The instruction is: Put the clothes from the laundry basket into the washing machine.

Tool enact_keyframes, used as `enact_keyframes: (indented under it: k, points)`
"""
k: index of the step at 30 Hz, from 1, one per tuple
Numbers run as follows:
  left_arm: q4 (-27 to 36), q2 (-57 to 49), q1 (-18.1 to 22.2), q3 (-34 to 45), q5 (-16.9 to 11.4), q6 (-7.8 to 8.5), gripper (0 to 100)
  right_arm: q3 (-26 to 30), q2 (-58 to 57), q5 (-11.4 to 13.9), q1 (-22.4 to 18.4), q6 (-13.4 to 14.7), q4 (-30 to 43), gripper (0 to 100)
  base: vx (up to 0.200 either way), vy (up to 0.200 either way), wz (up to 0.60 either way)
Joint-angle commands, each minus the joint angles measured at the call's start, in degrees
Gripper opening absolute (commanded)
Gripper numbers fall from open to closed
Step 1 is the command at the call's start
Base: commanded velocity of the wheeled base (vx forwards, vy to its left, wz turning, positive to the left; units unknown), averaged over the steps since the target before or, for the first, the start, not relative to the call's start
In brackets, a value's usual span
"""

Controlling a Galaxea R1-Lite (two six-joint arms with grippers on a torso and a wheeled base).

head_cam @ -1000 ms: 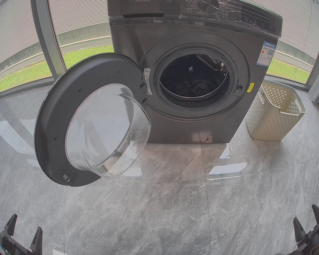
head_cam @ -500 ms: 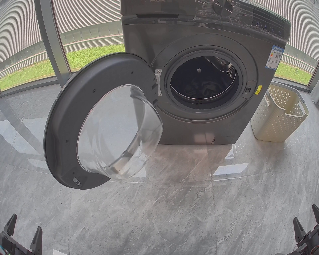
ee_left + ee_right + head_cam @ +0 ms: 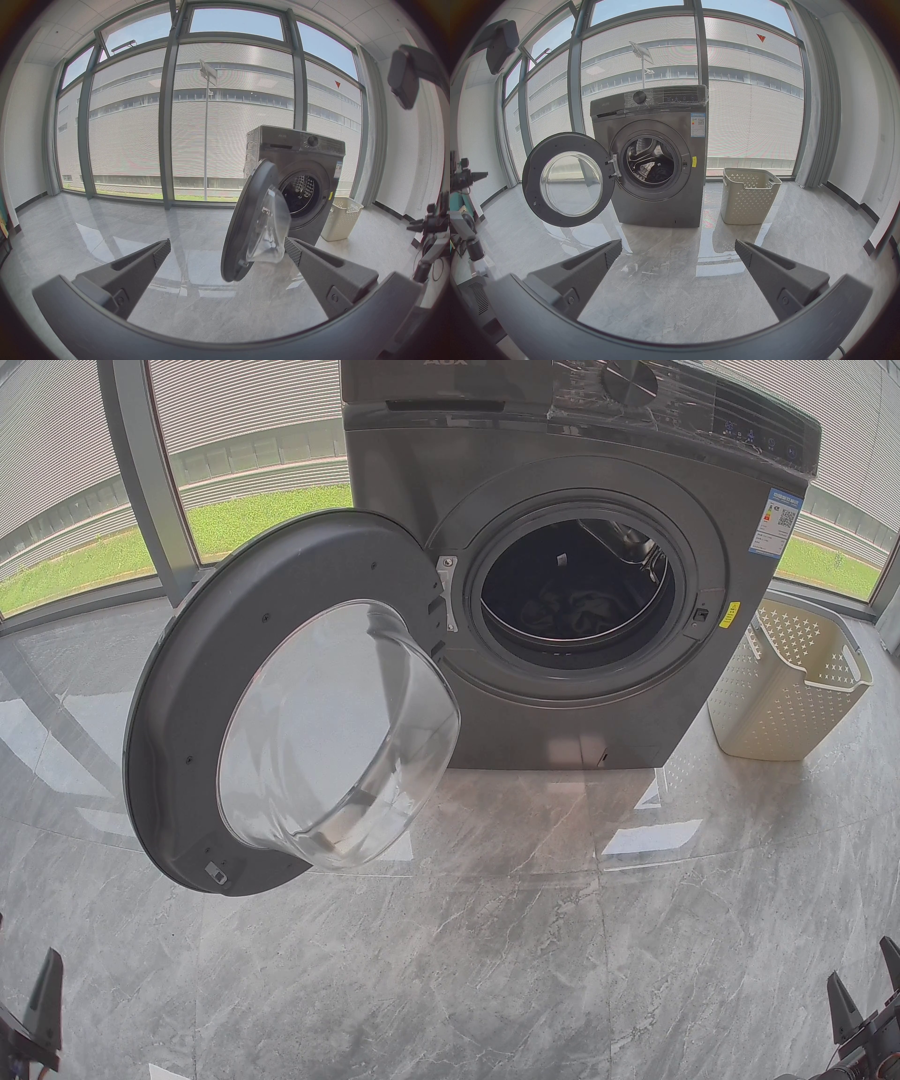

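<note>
Cream plastic laundry basket (image 3: 759,716) stands just right of the washing machine (image 3: 581,735), nearer the right tool (image 3: 676,243) than the left tool (image 3: 227,241); both gape wide, empty. Dark clothes (image 3: 572,611) lie in the drum.

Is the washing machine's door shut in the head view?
No: the door stands wide open beside the washing machine, leaving the drum opening exposed.

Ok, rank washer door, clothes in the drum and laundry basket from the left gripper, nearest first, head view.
1. Washer door, swung open, left.
2. Dark clothes, inside the drum, centre.
3. Laundry basket, right of the washing machine.
</note>
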Motion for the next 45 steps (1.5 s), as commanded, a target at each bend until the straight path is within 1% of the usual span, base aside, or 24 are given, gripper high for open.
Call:
enact_keyframes:
  k: [1, 3, 4, 6, 7, 8, 12, 18, 19, 21, 22, 23, 25, 28, 29, 30, 32, 34, 37, 40, 42, 44, 45]
  points:
    - [-9.3, 31.5, -0.2, -11.1, -5.8, -1.6, 100, 0.8, -0.9, 0.0, 0.0, 0.0, 0.0, 100, 0.0, 0.0, 0.0]
    - [-14.1, 36.2, -0.1, -11.3, -6.0, -1.33, 100, 0.8, -0.9, 0.0, 0.0, 0.0, 0.0, 100, 0.0, 0.0, 0.0]
    - [-16.0, 38.5, -0.5, -11.6, -6.0, -1.51, 100, 0.8, -0.9, 0.0, 0.0, 0.0, 0.0, 100, 0.0, 0.0, 0.0]
    - [-17.6, 40.7, -0.6, -12.1, -6.1, -1.68, 100, 0.8, -0.9, 0.0, 0.0, 0.0, 0.0, 100, 0.0, 0.0, 0.0]
    - [-19.7, 43.9, -0.6, -13.2, -6.3, -1.77, 100, 0.8, -0.9, 0.0, 0.0, 0.0, 0.0, 100, 0.0, 0.0, 0.0]
    - [-20.5, 45.0, -0.6, -13.4, -6.9, -1.77, 100, 0.8, -0.9, 0.0, 0.0, 0.0, 0.0, 100, 0.0, 0.0, 0.0]
    - [-23.5, 49.0, -0.6, -13.8, -10.3, -1.68, 100, 0.8, -0.9, 0.0, 0.0, 0.0, -0.1, 100, 0.0, 0.0, 0.0]
    - [-24.3, 53.9, -0.6, -14.1, -15.9, -1.68, 100, 0.8, -0.9, 0.0, 0.0, 0.0, 0.0, 100, 0.0, 0.0, 0.0]
    - [-24.9, 54.8, -0.6, -14.3, -16.6, -1.51, 100, 0.8, -0.9, 0.0, 0.0, 0.0, 0.0, 100, 0.0, 0.0, 0.0]
    - [-26.9, 57.3, -0.7, -15.6, -18.8, -1.77, 100, 0.8, -0.9, 0.0, 0.0, 0.0, 0.0, 100, 0.0, 0.0, 0.0]
    - [-27.0, 57.6, -0.7, -15.6, -18.9, -1.77, 100, 0.8, -0.9, 0.0, 0.0, 0.0, 0.0, 100, 0.0, 0.0, 0.0]
    - [-28.9, 59.9, -0.6, -16.4, -20.2, -1.86, 100, 0.8, -0.9, 0.0, 0.0, 0.0, 0.0, 100, 0.0, 0.0, 0.0]
    - [-30.8, 62.0, -0.7, -16.8, -20.9, -1.77, 100, 0.8, -0.9, 0.0, 0.0, 0.0, 0.0, 100, 0.0, 0.0, 0.0]
    - [-32.6, 63.8, -2.3, -16.7, -23.0, -1.77, 100, 0.8, -0.9, 0.0, 0.0, 0.0, 0.0, 100, 0.0, 0.0, 0.0]
    - [-32.7, 63.9, -2.5, -16.7, -23.2, -1.77, 100, 0.8, -0.9, 0.0, 0.0, 0.0, 0.0, 100, 0.0, 0.0, 0.0]
    - [-33.1, 63.9, -4.4, -16.6, -23.8, -1.86, 100, 0.8, -0.9, 0.0, 0.0, 0.0, 0.0, 100, 0.0, 0.0, 0.0]
    - [-33.2, 63.3, -7.7, -16.4, -23.9, -2.3, 100, 0.8, -0.9, 0.0, 0.0, 0.0, 0.0, 100, 0.0, 0.0, 0.0]
    - [-33.1, 62.2, -11.7, -16.2, -23.8, -3.18, 100, 0.8, -0.9, 0.0, 0.0, 0.0, 0.0, 100, 0.0, 0.0, 0.0]
    - [-32.2, 58.8, -18.3, -15.8, -23.1, -5.29, 100, 0.8, -0.9, 0.0, 0.0, 0.0, 0.0, 100, 0.0, 0.0, 0.0]
    - [-31.7, 55.5, -23.8, -15.5, -22.9, -7.4, 100, 0.8, -0.9, 0.0, 0.0, 0.0, 0.0, 100, 0.0, 0.0, 0.0]
    - [-30.8, 53.7, -26.5, -15.2, -22.8, -8.54, 100, 0.8, -0.9, 0.0, 0.0, 0.0, 0.0, 100, 0.0, 0.0, 0.0]
    - [-29.7, 52.6, -27.8, -15.0, -21.7, -8.72, 100, 0.8, -0.9, 0.0, 0.0, 0.0, 0.0, 100, 0.0, 0.0, 0.0]
    - [-29.2, 52.0, -28.0, -14.8, -20.7, -8.72, 100, 0.8, -0.9, 0.0, 0.0, 0.0, 0.0, 100, 0.0, 0.0, 0.0]
